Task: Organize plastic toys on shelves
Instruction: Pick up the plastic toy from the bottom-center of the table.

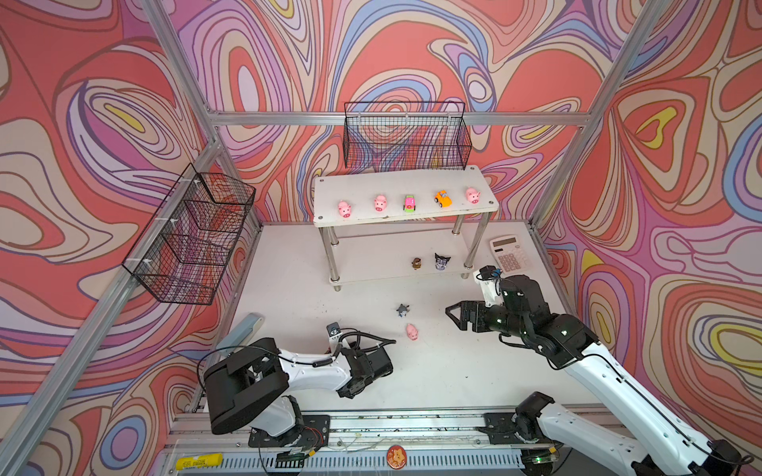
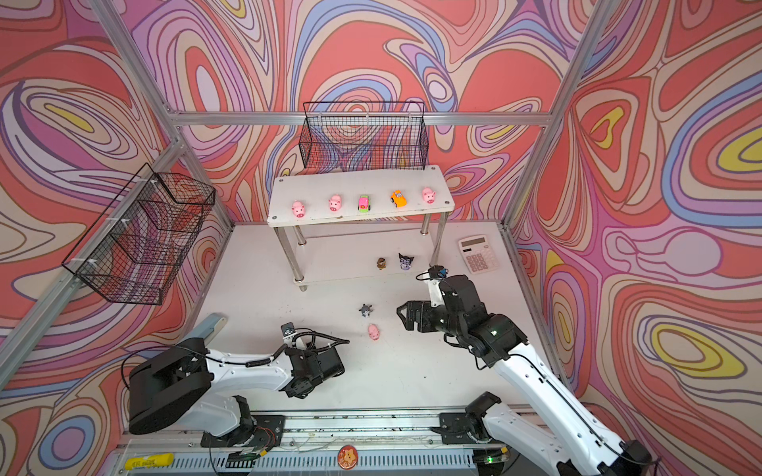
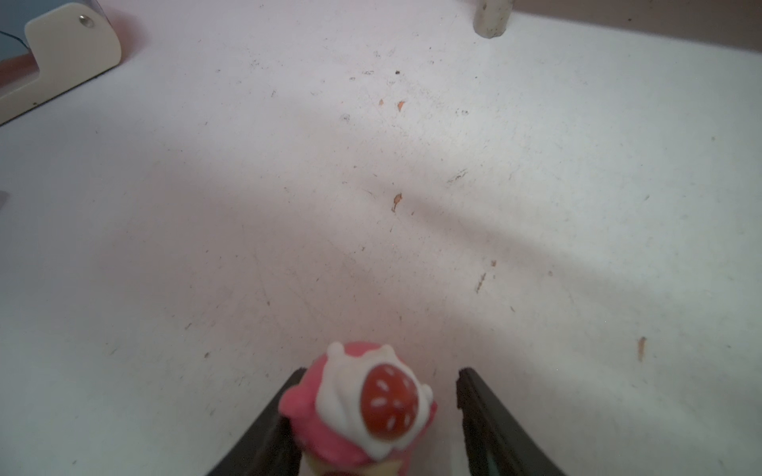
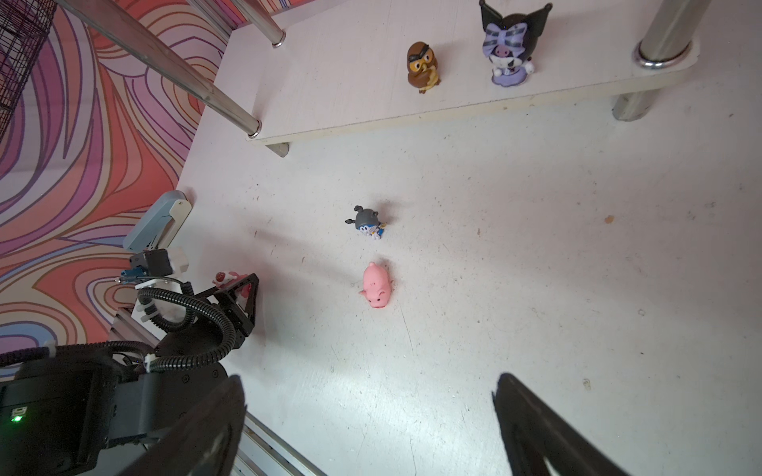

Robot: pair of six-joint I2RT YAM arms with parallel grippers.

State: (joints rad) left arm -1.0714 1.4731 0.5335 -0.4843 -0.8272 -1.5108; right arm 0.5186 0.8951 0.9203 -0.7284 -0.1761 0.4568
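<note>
Pink bear (image 3: 363, 412) in the strawberry cap sat down at the white table (image 3: 247, 206), right between the jaws of the left gripper (image 3: 381, 371). One finger (image 3: 264, 437) was against its side, the other just clear, so the grip was not yet clamped. The right gripper (image 4: 369, 379) hung wide open over the table. Nearby lay a grey figure (image 1: 403, 310) and a pink pig (image 1: 412, 331). On the shelves (image 1: 404, 185), three pigs (image 1: 380, 202) and two cars (image 1: 443, 198) stood on top, and a brown owl (image 1: 417, 263) and a dark horned figure (image 1: 441, 261) below.

Pig (image 1: 412, 331) on table (image 1: 288, 288) before shelves (image 1: 396, 181); figurine (image 1: 403, 310) behind pig
</note>
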